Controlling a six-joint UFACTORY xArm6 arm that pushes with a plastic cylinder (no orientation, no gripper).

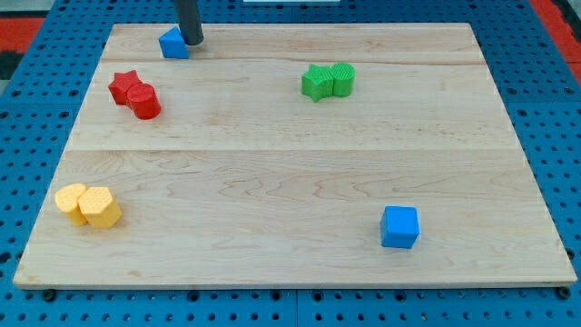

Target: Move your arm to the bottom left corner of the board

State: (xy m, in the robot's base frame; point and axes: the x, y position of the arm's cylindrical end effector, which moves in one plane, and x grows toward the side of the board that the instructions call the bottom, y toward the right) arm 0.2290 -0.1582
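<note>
My tip (192, 42) is at the view's top left of the wooden board (290, 163), touching or just beside the right side of a small blue block (172, 43). A red star block (124, 85) and a red cylinder (143, 101) sit together below it, toward the left edge. Two yellow blocks (88, 205) lie side by side near the board's bottom left corner, far from my tip.
A green star block (317, 83) and a green cylinder (342, 79) sit together at the upper right of centre. A blue cube (399, 226) stands at the lower right. A blue pegboard (554, 109) surrounds the board.
</note>
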